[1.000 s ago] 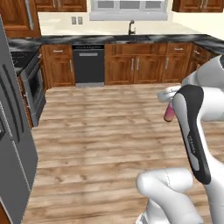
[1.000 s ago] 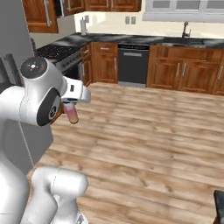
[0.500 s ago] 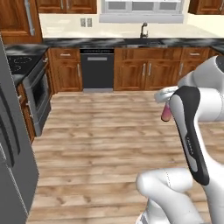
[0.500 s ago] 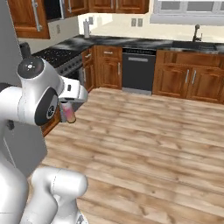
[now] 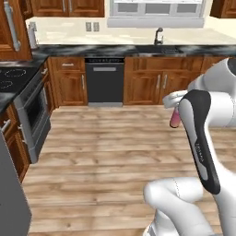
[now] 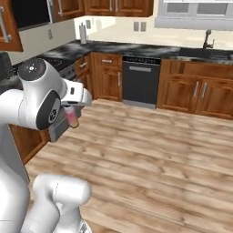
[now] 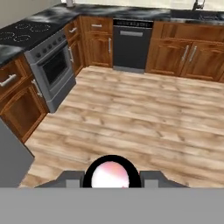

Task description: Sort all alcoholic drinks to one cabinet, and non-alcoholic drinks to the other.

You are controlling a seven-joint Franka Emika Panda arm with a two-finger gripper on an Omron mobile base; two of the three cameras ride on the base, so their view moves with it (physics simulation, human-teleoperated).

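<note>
Holding a pink drink container (image 5: 174, 119) at mid-height, the gripper (image 5: 174, 102) sits right of centre in the left base picture, partly hidden behind the arm's dark-striped link. In the right base picture the same gripper (image 6: 73, 109) appears at left centre, jaws clenched on the container (image 6: 72, 119), whose pink body hangs just below the white hand. The hand picture shows the container (image 7: 111, 174) end-on at bottom centre, a round pinkish-white face ringed in black, flanked closely by the 2 grey fingers (image 7: 70, 178). What kind of drink it is cannot be told.

A tall reddish-brown cabinet (image 5: 10, 32) with a long grey bar handle occupies the upper left corner of the left base picture; in the right base picture a cabinet (image 6: 8, 27) of the same kind stands at the upper left edge. Both are well apart from the gripper, and their doors appear closed.

A black dishwasher (image 5: 104, 81) sits upper centre in the left base picture, between wooden lower cupboards (image 5: 146, 85). A dark marbled counter (image 5: 120, 49) runs above it, carrying a sink tap (image 5: 158, 36). A steel oven (image 5: 33, 117) with a black hob (image 5: 13, 78) stands at the left edge. A grey fridge side (image 5: 10, 193) fills the lower left corner. A light wooden plank floor (image 5: 106, 152) covers the middle of the frame.
</note>
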